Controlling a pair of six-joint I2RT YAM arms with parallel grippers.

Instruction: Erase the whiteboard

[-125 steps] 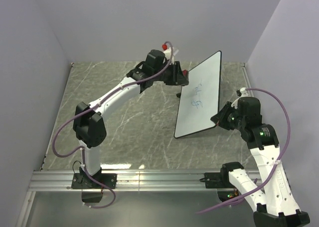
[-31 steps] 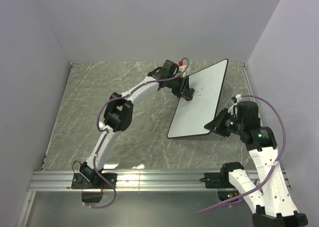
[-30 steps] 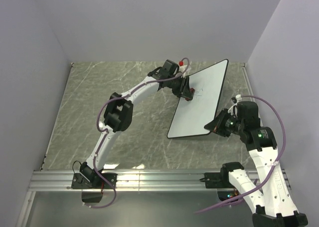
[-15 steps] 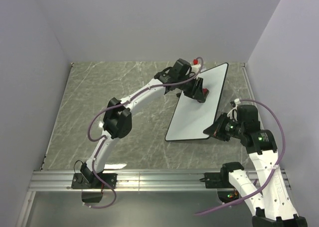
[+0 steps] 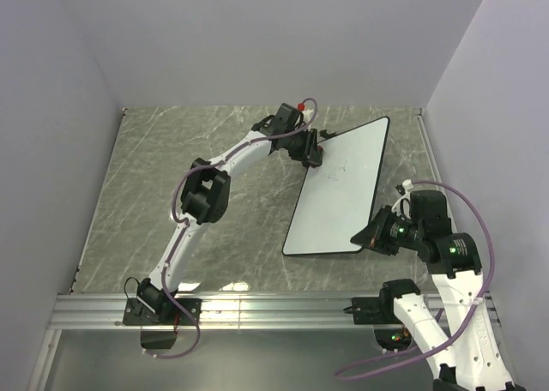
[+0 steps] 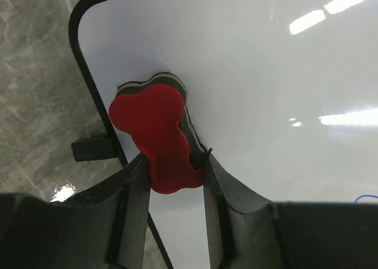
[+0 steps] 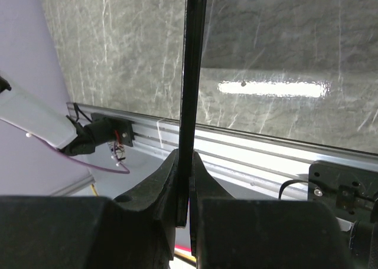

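The whiteboard point(image 5: 339, 194) is held tilted above the table, and my right gripper point(image 5: 371, 237) is shut on its near right corner. In the right wrist view the whiteboard's black rim point(image 7: 192, 74) runs edge-on up from between my right gripper's point(image 7: 189, 186) closed fingers. My left gripper point(image 5: 310, 149) sits at the board's far left edge, shut on the red bone-shaped eraser point(image 6: 156, 130). The eraser presses flat on the whiteboard point(image 6: 266, 74) close to its rounded corner. A tiny blue mark point(image 6: 369, 197) shows at the right edge of the left wrist view.
The grey marble table point(image 5: 238, 216) lies under the board. A small black piece point(image 6: 93, 148) sits on the table beside the board's rim. Purple walls close in left, right and back. An aluminium rail point(image 5: 257, 309) runs along the near edge by the arm bases.
The left gripper swept the eraser from the board's upper middle back to its far left edge. The blue scribble seen earlier is almost gone. The right arm shifted the board slightly nearer.
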